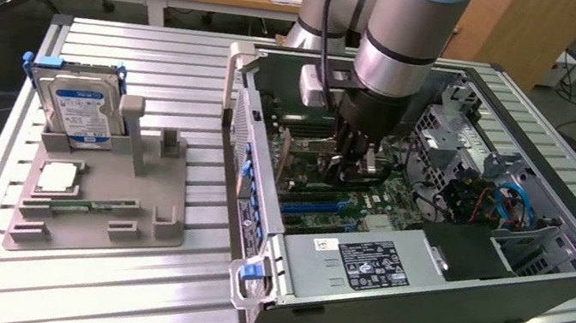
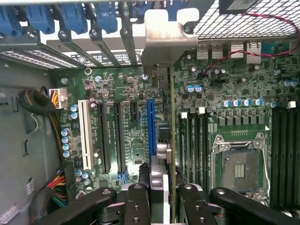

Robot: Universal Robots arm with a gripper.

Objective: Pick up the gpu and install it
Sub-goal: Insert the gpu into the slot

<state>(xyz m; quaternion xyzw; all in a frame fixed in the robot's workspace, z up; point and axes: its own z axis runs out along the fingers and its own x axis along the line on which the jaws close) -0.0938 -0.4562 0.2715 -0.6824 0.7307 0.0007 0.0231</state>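
Ribbed aluminium table [image 1: 131,275] carries an open black computer case [image 1: 416,303]; inside, the black gripper [image 2: 164,197] clamps the thin green gpu card [image 2: 172,140] edge-on over the motherboard. Slight misalignment with the slot could jam it.

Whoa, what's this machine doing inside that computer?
A robot arm has reached down into an open computer case lying on the metal table. Its hand is shut on the gpu, a thin green card held on edge above the motherboard, with its silver bracket up at the case's rear slots. Beside the case, a grey holder carries a hard drive.
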